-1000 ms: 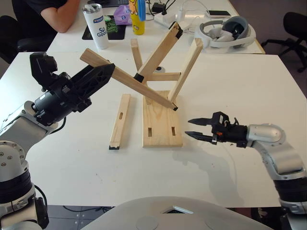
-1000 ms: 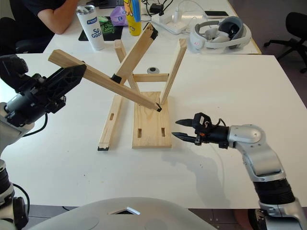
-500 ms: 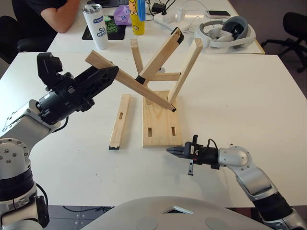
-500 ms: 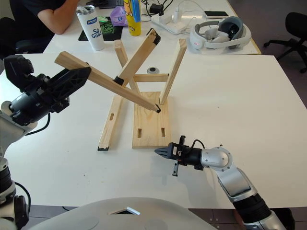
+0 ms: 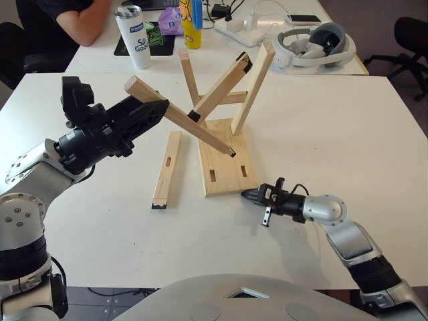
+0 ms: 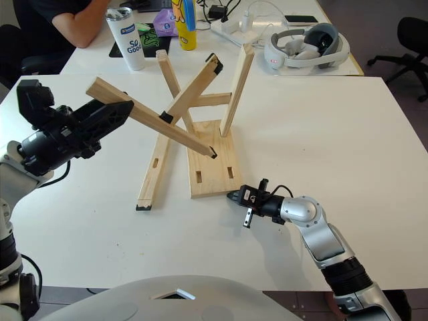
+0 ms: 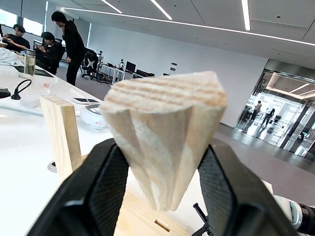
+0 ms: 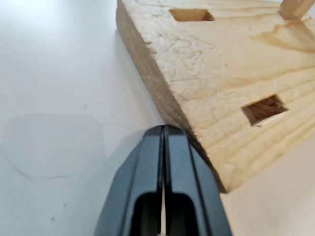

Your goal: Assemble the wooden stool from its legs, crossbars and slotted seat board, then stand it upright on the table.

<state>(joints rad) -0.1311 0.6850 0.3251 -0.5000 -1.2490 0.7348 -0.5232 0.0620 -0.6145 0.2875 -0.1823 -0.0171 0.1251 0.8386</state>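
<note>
Right wrist view has the right gripper pinched shut and empty, its tip against the seat board's near edge. Best to brace that edge steadily while the left gripper, clamped on a leg, steers the frame toward the slots. From the tip, the board lies at eleven o'clock.

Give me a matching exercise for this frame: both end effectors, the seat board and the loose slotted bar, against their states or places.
Things:
1. left end effector
2. right end effector
3. loose slotted bar
4. seat board

States:
A. shut, tips at the board's near edge
B. lying flat by itself beside the board
C. shut on a wooden leg
D. has the joined legs resting on it

Pairs: 1-C, 2-A, 3-B, 4-D
</note>
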